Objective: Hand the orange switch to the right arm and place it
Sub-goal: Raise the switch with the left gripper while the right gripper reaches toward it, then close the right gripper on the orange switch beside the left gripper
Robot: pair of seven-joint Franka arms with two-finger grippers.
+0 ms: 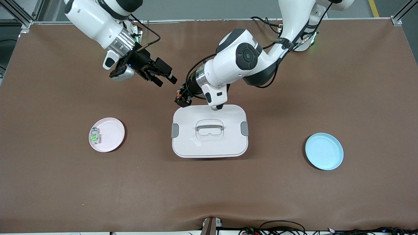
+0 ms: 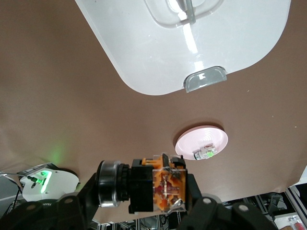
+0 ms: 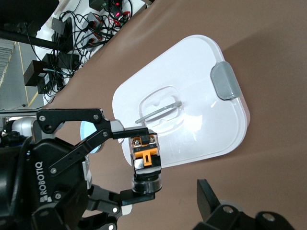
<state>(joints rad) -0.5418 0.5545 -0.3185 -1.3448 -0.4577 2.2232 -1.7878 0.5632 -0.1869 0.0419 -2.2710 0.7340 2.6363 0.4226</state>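
The orange switch (image 1: 179,95) is a small black block with an orange, clear-fronted end. My left gripper (image 1: 181,98) is shut on it in the air, over the bare table just off the white box's edge. The left wrist view shows the orange switch (image 2: 156,184) clamped between both fingers. In the right wrist view the orange switch (image 3: 145,155) hangs in the left gripper (image 3: 140,163), over the box lid. My right gripper (image 1: 165,77) stands open a short way off, toward the right arm's end, pointing at the switch and holding nothing.
A white lidded box (image 1: 228,143) with a handle sits mid-table. A pink plate (image 1: 112,133) carrying a clear-and-green small switch (image 1: 94,136) lies toward the right arm's end. A blue plate (image 1: 324,151) lies toward the left arm's end.
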